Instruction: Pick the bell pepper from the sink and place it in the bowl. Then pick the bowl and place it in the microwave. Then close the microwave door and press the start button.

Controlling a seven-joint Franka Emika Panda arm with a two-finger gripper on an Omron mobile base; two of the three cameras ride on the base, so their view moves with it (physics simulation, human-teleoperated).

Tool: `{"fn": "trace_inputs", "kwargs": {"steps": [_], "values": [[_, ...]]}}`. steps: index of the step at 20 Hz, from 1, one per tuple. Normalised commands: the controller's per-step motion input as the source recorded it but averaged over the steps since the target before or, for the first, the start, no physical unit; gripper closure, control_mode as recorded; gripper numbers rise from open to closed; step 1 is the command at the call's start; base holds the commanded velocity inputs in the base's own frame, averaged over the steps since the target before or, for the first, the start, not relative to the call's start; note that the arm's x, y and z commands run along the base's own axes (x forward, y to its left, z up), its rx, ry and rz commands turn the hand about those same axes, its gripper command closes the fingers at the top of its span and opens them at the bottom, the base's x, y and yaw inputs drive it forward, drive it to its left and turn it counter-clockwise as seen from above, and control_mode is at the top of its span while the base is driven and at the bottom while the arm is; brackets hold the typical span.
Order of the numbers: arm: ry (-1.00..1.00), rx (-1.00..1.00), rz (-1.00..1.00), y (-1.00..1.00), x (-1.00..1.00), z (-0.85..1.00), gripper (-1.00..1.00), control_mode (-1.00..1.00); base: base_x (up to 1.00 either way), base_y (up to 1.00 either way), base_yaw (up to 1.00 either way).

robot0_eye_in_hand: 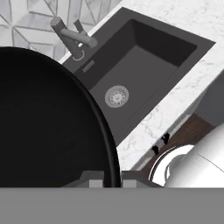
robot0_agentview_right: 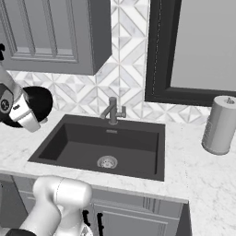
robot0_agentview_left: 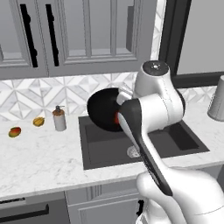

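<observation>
Bowl hangs in the air above the sink, the gripper clenched on its rim, a fingertip either side of the edge. A red spot shows at the bowl's near edge, probably the bell pepper. No microwave is visible, so carrying it there looks like the coming move.

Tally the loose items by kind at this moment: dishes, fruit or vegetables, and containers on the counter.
Dishes: 1, the bowl, held up over the sink.
Fruit or vegetables: 3, red-green fruit, yellow-orange fruit, and a red bit, likely the bell pepper, in the bowl.
Containers: 2, soap bottle, grey canister.
Total: 6
</observation>
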Motion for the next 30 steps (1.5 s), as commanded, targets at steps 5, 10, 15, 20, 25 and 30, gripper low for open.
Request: {"fn": "trace_inputs", "kwargs": {"steps": [5,10,15,20,25,30], "values": [[0.0,0.0,0.0,0.0,0.0,0.0,1.0,1.0,-0.64,0.39,-0.34],[0.0,0.0,0.0,0.0,0.0,0.0,1.0,1.0,-0.63,0.14,-0.72],[0.0,0.0,0.0,0.0,0.0,0.0,1.0,1.0,-0.44,0.0,-0.84],[0.0,0.0,0.0,0.0,0.0,0.0,1.0,1.0,-0.37,0.0,-0.9],[0.0,0.0,0.0,0.0,0.0,0.0,1.0,1.0,-0.29,0.0,-0.89],[0.0,0.0,0.0,0.0,0.0,0.0,1.0,1.0,-0.31,0.0,-0.9]]}}
